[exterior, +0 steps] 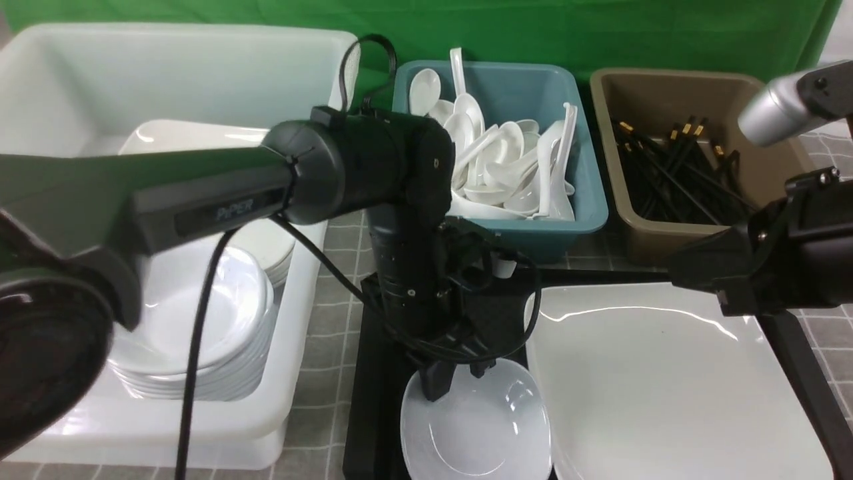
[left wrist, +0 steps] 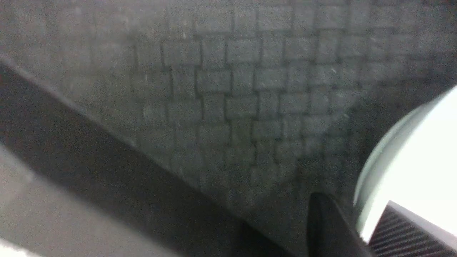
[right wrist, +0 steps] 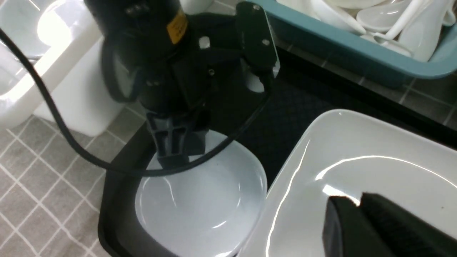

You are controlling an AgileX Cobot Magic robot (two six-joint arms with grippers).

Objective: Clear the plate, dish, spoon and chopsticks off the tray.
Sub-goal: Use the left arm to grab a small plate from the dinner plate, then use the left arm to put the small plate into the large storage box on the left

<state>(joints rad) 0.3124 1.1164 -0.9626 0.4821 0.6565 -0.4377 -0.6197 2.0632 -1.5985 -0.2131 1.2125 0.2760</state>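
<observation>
The small greyish-white dish [exterior: 476, 427] lies at the near left of the black tray [exterior: 373, 400], also in the right wrist view [right wrist: 200, 210]. My left gripper [exterior: 458, 377] points down at its far rim. In the left wrist view its jaws [left wrist: 353, 200] sit closed on the rim [left wrist: 410, 160], one finger outside and one inside. The large white plate [exterior: 666, 387] fills the tray's right side. My right gripper [right wrist: 351, 198] is shut and empty, hovering over the plate [right wrist: 357, 160]. A small white piece [exterior: 504, 269] behind the left wrist is part of the wrist. The chopsticks are not in view on the tray.
A white tub [exterior: 293, 373] with stacked plates and dishes stands left of the tray. Behind the tray are a teal bin [exterior: 573, 220] full of white spoons and a brown bin [exterior: 640, 227] of black chopsticks. A grey checked cloth [exterior: 333, 320] covers the table.
</observation>
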